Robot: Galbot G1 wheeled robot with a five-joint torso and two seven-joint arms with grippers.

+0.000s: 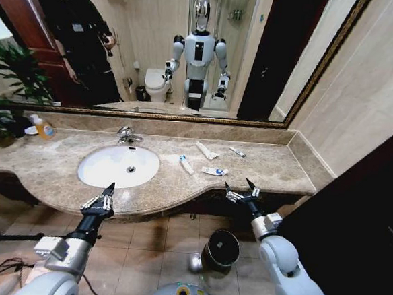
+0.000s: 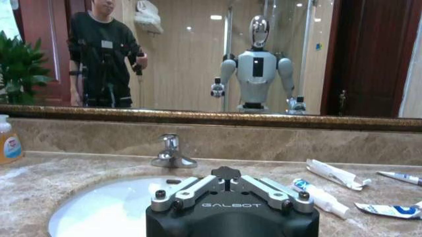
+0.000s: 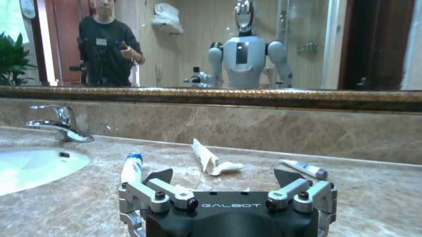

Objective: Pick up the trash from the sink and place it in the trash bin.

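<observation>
Trash [image 1: 214, 171]: four tubes are spread on the counter [image 1: 276, 168] right of the sink [image 1: 118, 166].
Left gripper [image 1: 99, 199]: held shut at the counter's front edge.
Right gripper [image 1: 241, 191]: open.
Trash bin [image 1: 220, 250]: on the floor below.

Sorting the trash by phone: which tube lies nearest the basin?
Find the white sink in the marble counter. Just past its rim on the robot's right lies a white tube with a blue end, closer to the bowl than the other three pieces.
</observation>
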